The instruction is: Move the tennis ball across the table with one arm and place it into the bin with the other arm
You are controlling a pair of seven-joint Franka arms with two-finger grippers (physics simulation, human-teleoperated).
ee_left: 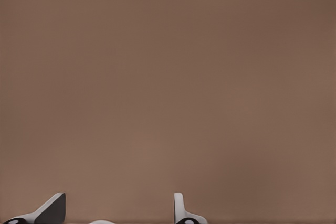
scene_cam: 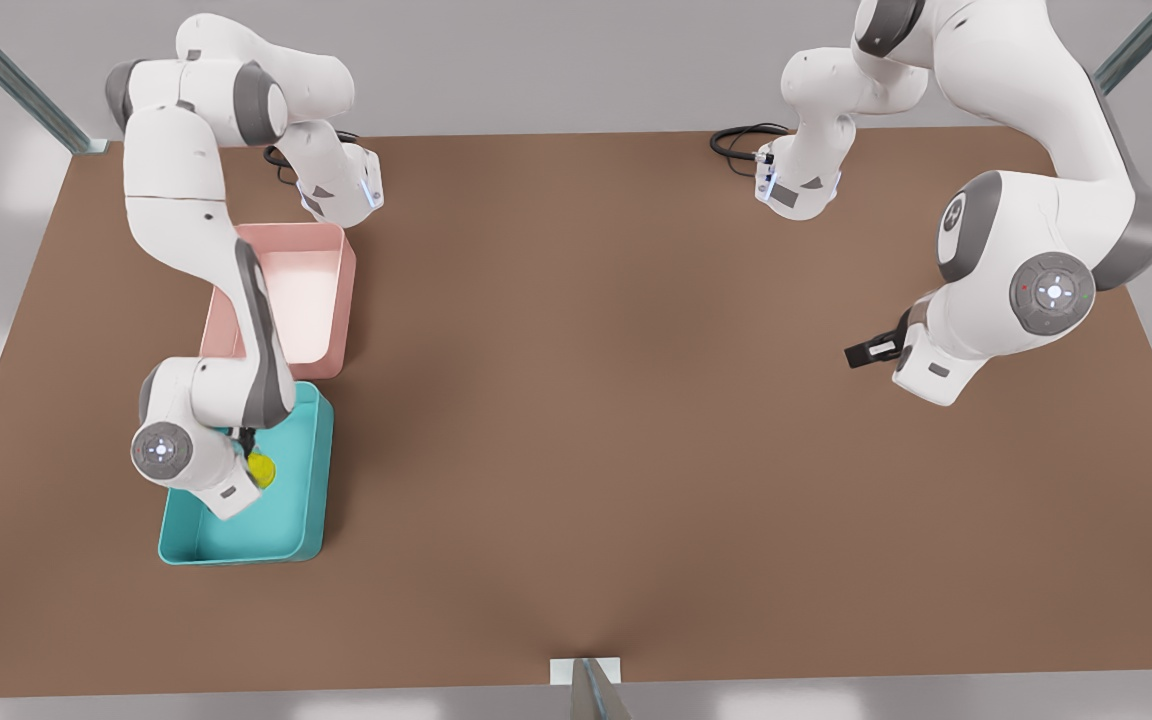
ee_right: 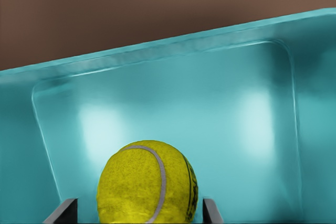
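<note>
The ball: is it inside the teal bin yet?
Inside it, released. The ball sits between the right gripper fingers above the bin floor; whether it touches is unclear.

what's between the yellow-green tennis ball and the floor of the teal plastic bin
Nothing visible. The right gripper is open around the yellow-green tennis ball in the teal plastic bin, bare floor below. The left gripper waits open over the brown table.

tennis ball in bin, on table
</note>
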